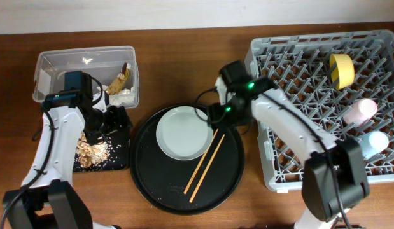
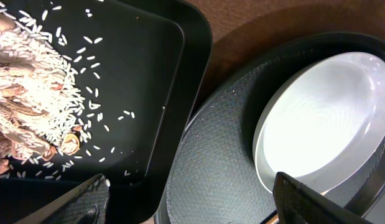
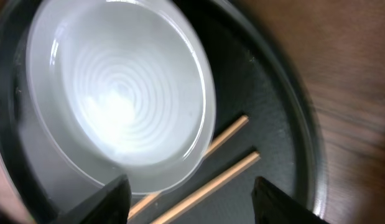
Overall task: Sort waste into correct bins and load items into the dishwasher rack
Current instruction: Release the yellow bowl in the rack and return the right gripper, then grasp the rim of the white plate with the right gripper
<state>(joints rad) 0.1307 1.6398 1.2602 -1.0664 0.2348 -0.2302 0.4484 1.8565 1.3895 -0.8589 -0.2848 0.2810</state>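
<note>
**Rack partly loaded, both tools open over the trays**

The dishwasher rack (image 1: pixel 292 63) is set at the right of the counter (image 1: pixel 184 38). Along its right side a yellow bowl (image 1: pixel 341 69), a pink cup (image 1: pixel 361 110) and a blue cup (image 1: pixel 375 141) are lodged among the pegs.

A round black tray (image 1: pixel 225 172) is placed at the middle, just beside the rack. On its upper left part a plate (image 1: pixel 182 132) is laid, and a pair of chopsticks (image 1: pixel 206 164) is stretched slantwise from the plate's lower right edge across the tray.

At the far left a clear tub (image 1: pixel 63 63) is seen, with a banana peel (image 1: pixel 119 79) and white tissues (image 1: pixel 123 95) in its right end. Directly in front of it lies a shallow black tray (image 1: pixel 120 149), in which food scraps (image 1: pixel 91 151) and scattered rice grains are piled toward the left.

The left tool (image 1: pixel 120 121) is held above the seam between the shallow tray and the round tray; its fingers (image 2: pixel 96 193) are spread wide and nothing is gripped.

The right tool (image 1: pixel 214 121) is positioned over the plate's right edge and the upper ends of the chopsticks. Its fingers (image 3: pixel 117 199) are parted widely and nothing is held; whether anything is touched cannot be told.
</note>
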